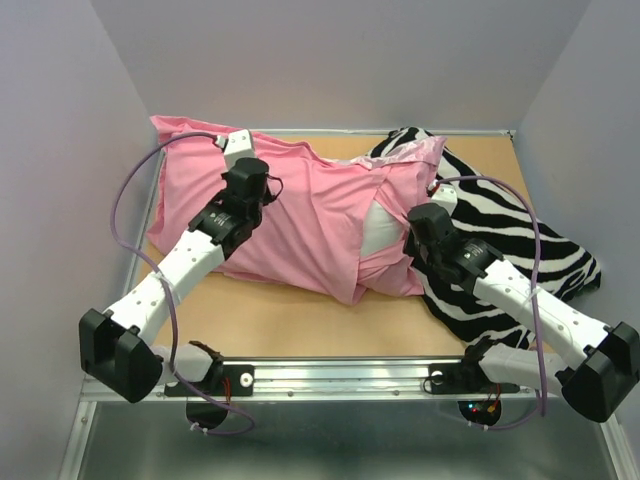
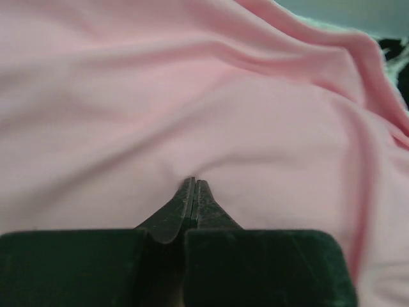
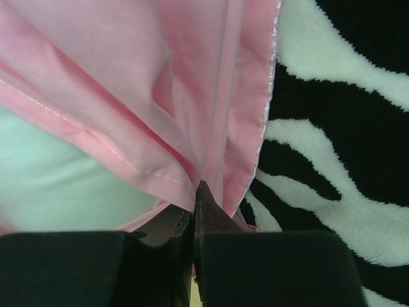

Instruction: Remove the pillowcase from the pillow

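Note:
The pink satin pillowcase [image 1: 310, 210] lies across the table from the back left to the middle. The white pillow [image 1: 378, 230] shows through its open right end. My left gripper [image 1: 233, 138] is near the back left of the pillowcase. In the left wrist view it [image 2: 193, 182] is shut, with its tips just above the pink fabric [image 2: 192, 96]. My right gripper [image 1: 439, 187] is at the open end. In the right wrist view it [image 3: 198, 187] is shut on gathered folds of the stitched hem [image 3: 128, 83], and the white pillow [image 3: 57, 179] lies to the left.
A black-and-white zebra-striped blanket [image 1: 510, 230] lies at the right, partly under the right arm and touching the pink hem; it also fills the right side of the right wrist view [image 3: 345, 128]. Grey walls stand on three sides. A metal rail [image 1: 340, 375] runs along the near edge.

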Controlling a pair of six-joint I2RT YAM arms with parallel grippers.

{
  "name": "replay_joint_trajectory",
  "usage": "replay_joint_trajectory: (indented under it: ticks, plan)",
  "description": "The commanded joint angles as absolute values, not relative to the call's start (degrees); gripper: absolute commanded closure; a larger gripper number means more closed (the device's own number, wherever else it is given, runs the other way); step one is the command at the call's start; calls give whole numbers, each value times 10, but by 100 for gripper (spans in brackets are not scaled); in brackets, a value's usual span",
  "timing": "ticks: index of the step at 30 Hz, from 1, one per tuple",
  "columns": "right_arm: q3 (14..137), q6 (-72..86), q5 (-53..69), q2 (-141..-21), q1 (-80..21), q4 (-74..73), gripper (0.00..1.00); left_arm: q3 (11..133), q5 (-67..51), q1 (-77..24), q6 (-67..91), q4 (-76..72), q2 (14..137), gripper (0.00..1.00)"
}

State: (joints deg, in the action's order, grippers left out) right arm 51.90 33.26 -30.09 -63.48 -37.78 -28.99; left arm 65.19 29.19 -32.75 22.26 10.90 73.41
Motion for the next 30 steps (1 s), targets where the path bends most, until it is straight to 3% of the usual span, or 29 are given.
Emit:
replay_joint_trajectory:
  ticks: [1, 5, 6, 7, 10, 14, 19, 25, 30]
  plan:
    - [520, 338, -318, -628, -363, -308, 97, 649, 273, -319, 207, 94, 693, 100]
    - [531, 337, -283, -628, -363, -289, 97, 671, 215, -419, 175, 80, 699, 97]
    - [532, 337, -277, -626, -363, -286, 97, 682, 217, -464, 176, 83, 706, 89]
    - [532, 338, -261, -622, -363, -278, 97, 687, 239, -491, 187, 85, 710, 72]
    - [532, 346, -238, -613, -363, -269, 97, 695, 269, -561, 199, 80, 726, 44]
    - [536, 351, -228, -603, -363, -266, 97, 720, 328, -613, 205, 83, 778, 40]
    - [540, 351, -224, -596, -363, -266, 97, 761, 354, -635, 186, 81, 848, 38]
    - [545, 346, -215, -595, -363, -266, 97, 844, 508, -632, 184, 164, 936, 39]
    - [541, 340, -224, -581, -363, -269, 97, 877, 577, -623, 207, 229, 933, 75]
